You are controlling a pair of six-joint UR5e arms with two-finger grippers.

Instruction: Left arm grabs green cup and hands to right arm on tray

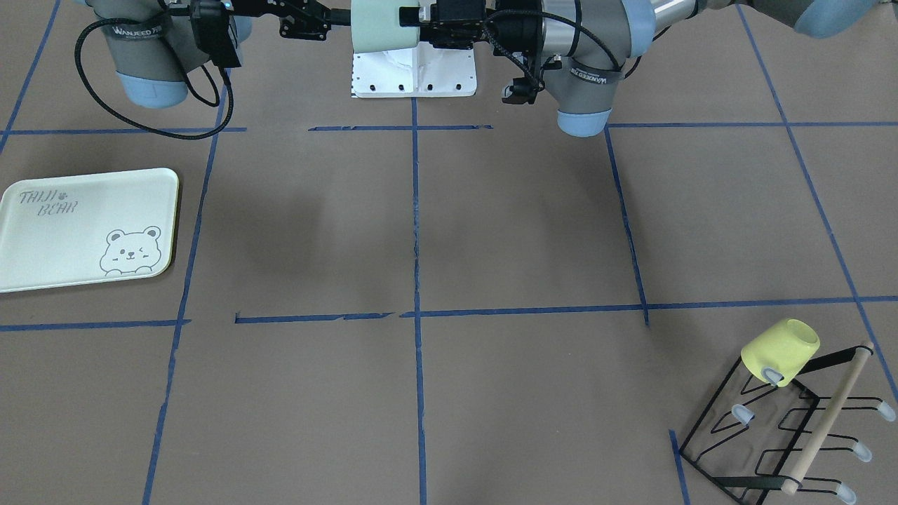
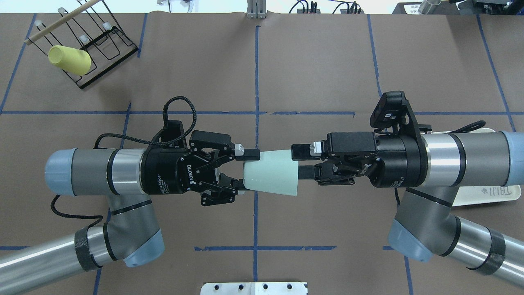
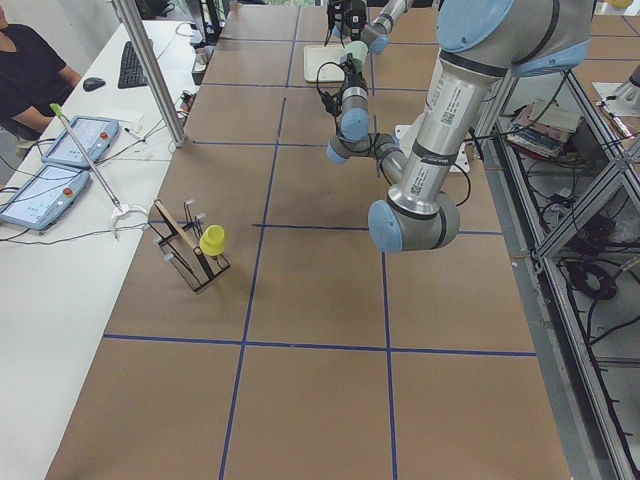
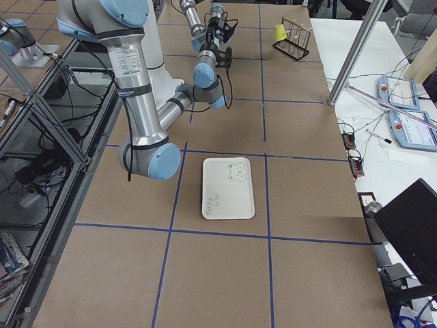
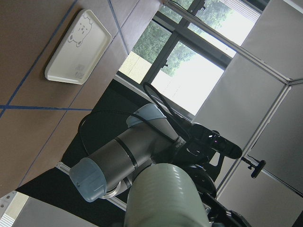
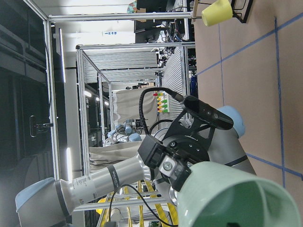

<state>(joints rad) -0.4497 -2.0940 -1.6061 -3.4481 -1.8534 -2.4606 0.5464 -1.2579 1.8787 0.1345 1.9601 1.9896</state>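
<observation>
The pale mint-green cup (image 2: pixel 270 176) is held on its side in mid-air between both arms, above the table's middle. My left gripper (image 2: pixel 245 170) is shut on its narrow base end. My right gripper (image 2: pixel 302 162) is closing on the wide rim, one finger outside and one inside the mouth. The cup also shows in the front view (image 1: pixel 384 24), the left wrist view (image 5: pixel 163 196) and the right wrist view (image 6: pixel 227 194). The tray (image 1: pixel 88 228) with the bear drawing lies flat and bare on my right side. It is partly hidden under my right arm in the overhead view (image 2: pixel 487 194).
A yellow-green cup (image 2: pixel 69 60) hangs on a black wire rack (image 2: pixel 92 43) at the far left corner, also seen in the front view (image 1: pixel 780 351). A white base plate (image 2: pixel 254 288) sits at the table's near edge. Operators' desks run along the far side (image 3: pixel 70 160).
</observation>
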